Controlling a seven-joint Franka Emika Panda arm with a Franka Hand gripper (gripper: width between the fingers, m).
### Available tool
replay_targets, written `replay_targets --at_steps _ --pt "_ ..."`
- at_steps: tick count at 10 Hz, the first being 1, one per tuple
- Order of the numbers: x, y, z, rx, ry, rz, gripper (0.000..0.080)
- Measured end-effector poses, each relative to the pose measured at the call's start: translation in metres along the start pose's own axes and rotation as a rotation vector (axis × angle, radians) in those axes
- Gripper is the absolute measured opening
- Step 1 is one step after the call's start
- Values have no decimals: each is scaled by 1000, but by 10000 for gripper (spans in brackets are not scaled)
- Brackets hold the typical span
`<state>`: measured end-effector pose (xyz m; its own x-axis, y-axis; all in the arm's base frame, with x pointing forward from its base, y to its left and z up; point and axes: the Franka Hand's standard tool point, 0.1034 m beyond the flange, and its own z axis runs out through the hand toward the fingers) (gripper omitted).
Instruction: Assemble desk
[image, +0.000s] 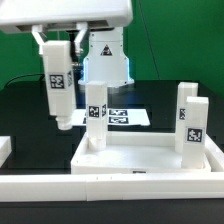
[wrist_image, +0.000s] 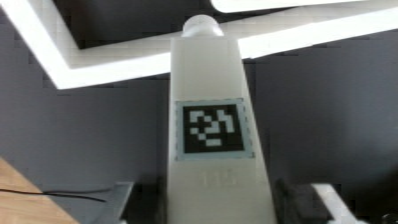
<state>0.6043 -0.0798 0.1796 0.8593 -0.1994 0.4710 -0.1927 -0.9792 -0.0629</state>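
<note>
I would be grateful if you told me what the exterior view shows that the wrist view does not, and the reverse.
Only the exterior view shows three legs standing upright on the desk top, one toward that view's left and two at its right, plus the marker board behind. Only the wrist view shows the held leg from above, its rounded tip pointing toward a white raised rim over dark table. Both show the gripper shut on the tagged leg.
</note>
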Motion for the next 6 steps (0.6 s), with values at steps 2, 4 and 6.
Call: replay_targets --at_steps 2,4,6 --pt "-6 -17 15 -10 11 29 287" --pt "-7 -17 19 -15 8 32 287" --pt "-14 -20 26 -15 -6 28 287"
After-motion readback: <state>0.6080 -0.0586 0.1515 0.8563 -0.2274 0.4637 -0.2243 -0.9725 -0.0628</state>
